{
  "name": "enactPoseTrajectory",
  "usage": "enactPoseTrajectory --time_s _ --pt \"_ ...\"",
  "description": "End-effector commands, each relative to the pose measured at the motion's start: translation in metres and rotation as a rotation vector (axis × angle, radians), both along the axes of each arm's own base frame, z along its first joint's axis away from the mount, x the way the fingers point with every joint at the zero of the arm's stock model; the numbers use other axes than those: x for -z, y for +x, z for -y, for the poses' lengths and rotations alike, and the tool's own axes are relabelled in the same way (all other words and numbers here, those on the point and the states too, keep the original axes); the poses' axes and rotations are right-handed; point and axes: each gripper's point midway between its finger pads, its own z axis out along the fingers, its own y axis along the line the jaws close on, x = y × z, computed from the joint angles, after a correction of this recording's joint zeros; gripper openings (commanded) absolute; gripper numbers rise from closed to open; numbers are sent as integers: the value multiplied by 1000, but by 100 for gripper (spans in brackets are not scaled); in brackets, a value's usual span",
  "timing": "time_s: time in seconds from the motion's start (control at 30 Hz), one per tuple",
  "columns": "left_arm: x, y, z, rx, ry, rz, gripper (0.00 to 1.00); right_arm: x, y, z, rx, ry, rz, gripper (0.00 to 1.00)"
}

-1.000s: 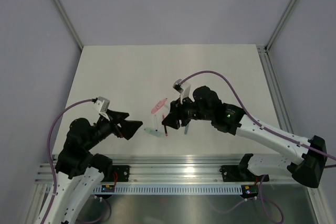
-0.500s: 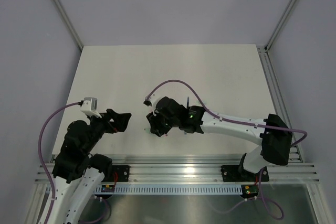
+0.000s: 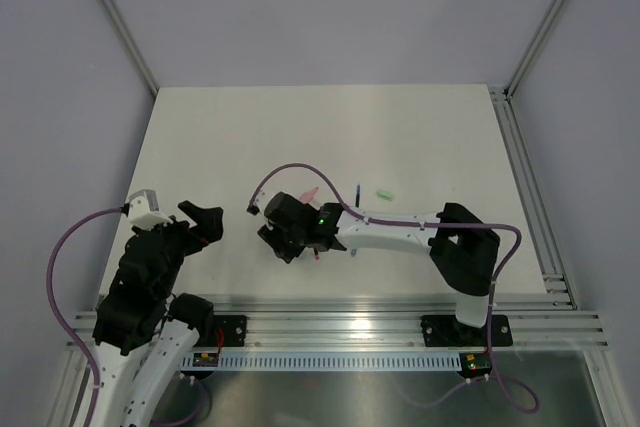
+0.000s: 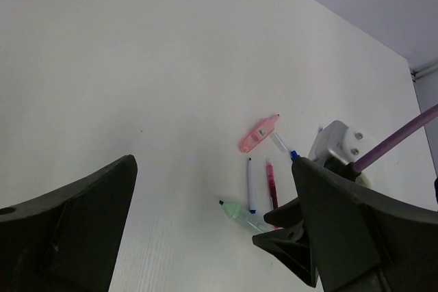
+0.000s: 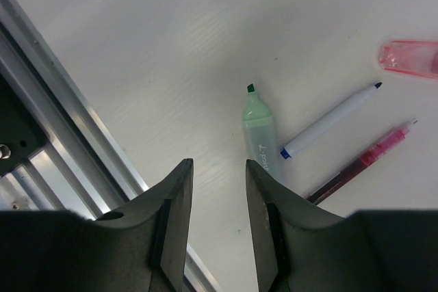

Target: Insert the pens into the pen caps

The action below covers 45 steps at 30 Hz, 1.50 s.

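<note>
My right gripper [image 3: 283, 247] is open and empty, low over the pen cluster near the table's front edge. In the right wrist view its jaws [image 5: 217, 163] frame bare table just left of a mint green stubby marker [image 5: 261, 135] with a dark tip. A white pen with a blue end [image 5: 328, 121], a red pen [image 5: 363, 162] and the pale pink cap [image 5: 410, 57] lie beyond. My left gripper [image 3: 208, 219] is open and empty, well left of the cluster. Its view shows the pink cap [image 4: 259, 134], white pen [image 4: 250, 184], red pen [image 4: 271, 182] and mint marker [image 4: 243, 213].
A dark blue pen [image 3: 357, 193] and a small mint green piece [image 3: 386, 193] lie on the table right of the pink cap [image 3: 313, 193]. The aluminium rail [image 5: 61, 80] runs along the front edge close to my right gripper. The right arm's white camera housing [image 4: 339, 148] shows.
My right gripper has swung left and toward the front edge, uncovering the dark blue pen and small mint piece. My left arm has drawn back to the left.
</note>
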Motion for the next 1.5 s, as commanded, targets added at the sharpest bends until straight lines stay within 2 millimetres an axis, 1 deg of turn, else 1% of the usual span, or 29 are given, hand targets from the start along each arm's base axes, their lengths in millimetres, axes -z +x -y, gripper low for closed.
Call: enactPoseTrajectory --time_s 0.0,0.07,0.13,0.17,0.23,0.27,0.37,0.53,0.63,0.77,0.8,0.87,1.0,1.07,1.1,1.13,1.23,1.27,1.33,1.37,1.4,1.43,1.47 --pt "-18 -1 -23 -142 -36 43 99 -6 9 -17 -71 1 84 45" --pt "-18 -1 -22 -141 -38 43 99 -1 13 -20 -89 -10 105 47" --pt "-18 -1 -22 -140 -39 44 99 9 16 -21 -91 -39 109 50" --pt "-18 -1 -22 -136 -39 45 99 17 19 -21 -88 -62 114 50" --pt "-19 -1 -21 -131 -37 46 99 25 19 -21 -88 -81 111 50" --pt "-19 -1 -20 -128 -37 47 99 33 20 -20 -85 -100 110 50" --pt "-19 -1 -18 -115 -39 51 99 40 26 -18 -64 -123 124 50" --pt "-20 -1 -15 -94 -34 54 99 44 33 -14 -72 -159 170 50" --pt "-21 -1 -14 -88 -35 56 99 48 32 -14 -77 -162 162 50" --pt "-20 -1 -14 -85 -34 55 99 59 31 -14 -79 -181 147 50" --pt "-21 -1 -13 -81 -35 57 99 61 30 -12 -79 -186 143 47" --pt "-21 -1 -12 -75 -30 57 99 64 28 -11 -72 -184 130 46" --pt "-22 -1 -9 -55 -27 60 99 61 25 -13 -47 -154 113 45" --pt "-21 -1 -7 -37 -19 58 99 60 25 -13 -35 -143 107 38" --pt "-20 0 -5 -24 -16 62 99 58 25 -13 -29 -139 108 33" --pt "-20 1 -2 -5 -5 63 99 55 26 -14 -20 -131 109 27" --pt "-21 2 6 45 3 66 99 34 38 -18 49 -76 160 20" --pt "-21 1 12 82 1 66 99 20 45 -16 103 -49 194 14" --pt "-27 0 21 137 7 90 99 1 53 -20 168 23 215 13" --pt "-28 -2 29 187 1 91 99 -19 54 -23 188 79 222 13" --pt "-31 -3 33 214 -4 99 99 -32 54 -28 205 129 224 12" --pt "-35 -5 37 230 -17 103 99 -42 57 -26 255 164 219 12" --pt "-37 -8 43 267 -32 102 99 -63 58 -25 287 218 228 11"
